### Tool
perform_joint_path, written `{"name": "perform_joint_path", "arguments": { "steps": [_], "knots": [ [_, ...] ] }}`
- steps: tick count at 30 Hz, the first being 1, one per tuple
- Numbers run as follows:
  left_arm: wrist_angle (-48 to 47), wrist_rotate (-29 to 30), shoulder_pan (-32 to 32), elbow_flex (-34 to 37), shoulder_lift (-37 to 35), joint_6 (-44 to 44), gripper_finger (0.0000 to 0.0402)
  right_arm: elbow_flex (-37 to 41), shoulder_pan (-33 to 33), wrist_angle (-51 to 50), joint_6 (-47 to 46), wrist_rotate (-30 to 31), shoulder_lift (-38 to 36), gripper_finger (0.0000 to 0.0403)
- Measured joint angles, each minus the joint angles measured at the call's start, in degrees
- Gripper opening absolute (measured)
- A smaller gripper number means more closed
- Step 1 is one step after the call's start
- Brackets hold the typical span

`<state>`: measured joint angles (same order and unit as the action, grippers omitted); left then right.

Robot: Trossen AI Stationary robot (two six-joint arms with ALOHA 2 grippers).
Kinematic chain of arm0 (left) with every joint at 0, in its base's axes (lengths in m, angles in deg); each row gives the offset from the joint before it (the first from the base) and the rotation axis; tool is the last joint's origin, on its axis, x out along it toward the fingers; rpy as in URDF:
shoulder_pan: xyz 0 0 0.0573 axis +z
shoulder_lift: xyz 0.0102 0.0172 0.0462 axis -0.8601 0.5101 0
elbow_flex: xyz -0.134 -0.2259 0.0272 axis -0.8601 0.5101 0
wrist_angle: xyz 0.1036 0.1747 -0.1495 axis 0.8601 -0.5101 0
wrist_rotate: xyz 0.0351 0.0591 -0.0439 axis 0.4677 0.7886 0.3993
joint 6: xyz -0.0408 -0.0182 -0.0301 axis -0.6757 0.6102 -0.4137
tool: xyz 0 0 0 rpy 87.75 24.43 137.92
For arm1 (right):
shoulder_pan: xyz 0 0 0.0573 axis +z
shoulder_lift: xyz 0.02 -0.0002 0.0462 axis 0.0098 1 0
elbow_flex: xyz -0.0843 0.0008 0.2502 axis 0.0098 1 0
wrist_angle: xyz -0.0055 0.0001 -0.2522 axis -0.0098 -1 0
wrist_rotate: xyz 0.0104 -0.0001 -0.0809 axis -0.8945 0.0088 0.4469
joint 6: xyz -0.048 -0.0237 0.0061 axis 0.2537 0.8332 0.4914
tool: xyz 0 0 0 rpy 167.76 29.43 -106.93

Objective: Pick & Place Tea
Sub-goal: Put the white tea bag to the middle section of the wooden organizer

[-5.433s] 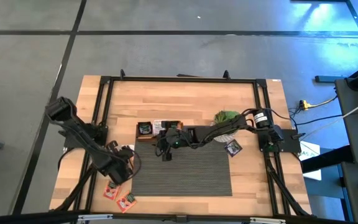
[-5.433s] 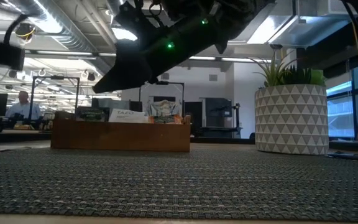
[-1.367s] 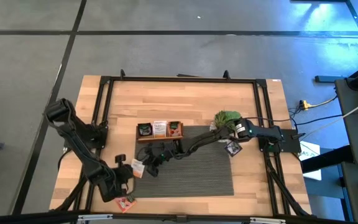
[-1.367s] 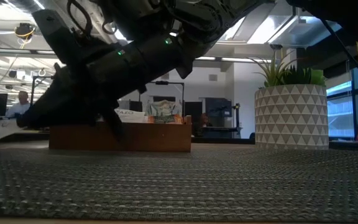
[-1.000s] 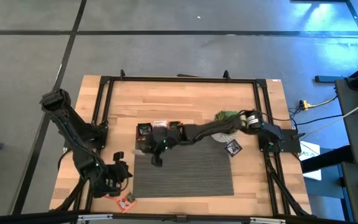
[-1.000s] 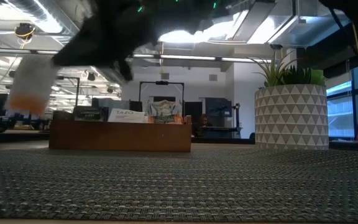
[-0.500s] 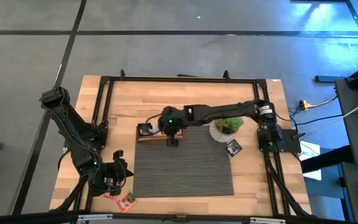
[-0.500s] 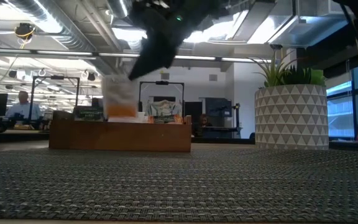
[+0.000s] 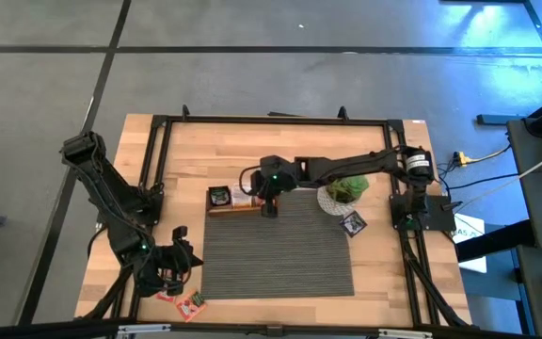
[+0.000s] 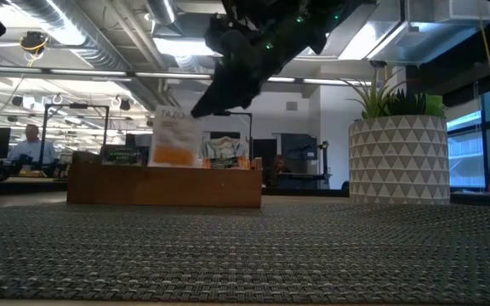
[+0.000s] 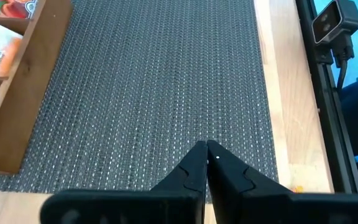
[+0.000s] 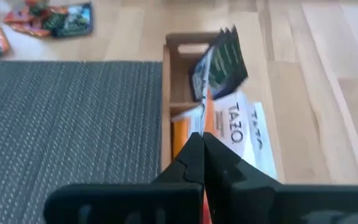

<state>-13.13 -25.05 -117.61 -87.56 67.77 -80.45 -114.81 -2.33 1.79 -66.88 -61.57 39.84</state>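
Looking down from above, the right claw (image 9: 269, 196) is hanging over the middle of the wooden tray (image 9: 216, 209) at the mat's far edge, while the left claw (image 9: 169, 273) is waiting clenched and empty near the counter's (image 9: 280, 151) front left corner, just beside loose sachets (image 9: 188, 301).

At table height, a white-and-orange tea sachet (image 10: 175, 136) is dangling upright from that right claw, its lower edge sitting just inside the tray.

Through the left wrist camera, the fingertips (image 11: 205, 152) are pressing together over bare mat (image 11: 166, 81).

Through the right wrist camera, the right claw is pinching the sachet above the middle slot, beside a dark sachet (image 12: 221, 59). Releasing now is safe: with its lower edge in the slot, the sachet should settle there.
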Motion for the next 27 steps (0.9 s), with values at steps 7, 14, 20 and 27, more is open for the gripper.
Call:
{"name": "perform_joint_path", "arguments": {
  "steps": [7, 14, 20, 27],
  "knots": [
    [0.87, -0.09, 0.0, 0.0, 0.0, -1.11, 0.0009, -0.01, -0.09, -2.55, 0.29, 0.56, 0.29, 0.0],
    [1.59, -0.11, -0.02, -0.07, -0.02, -1.22, 0.0007, 0.0, -0.07, -0.04, 0.39, 0.31, 4.04, 0.0],
    [1.54, -0.15, 0.0, -0.07, -0.02, -1.18, 0.001, 0.02, -0.07, 1.89, 0.46, 0.33, 4.24, 0.0009],
    [1.52, -0.2, -0.01, -0.07, -0.02, -1.14, 0.0007, 0.02, -0.05, 2.58, 1.94, 0.33, 4.24, 0.0038]
  ]
}}
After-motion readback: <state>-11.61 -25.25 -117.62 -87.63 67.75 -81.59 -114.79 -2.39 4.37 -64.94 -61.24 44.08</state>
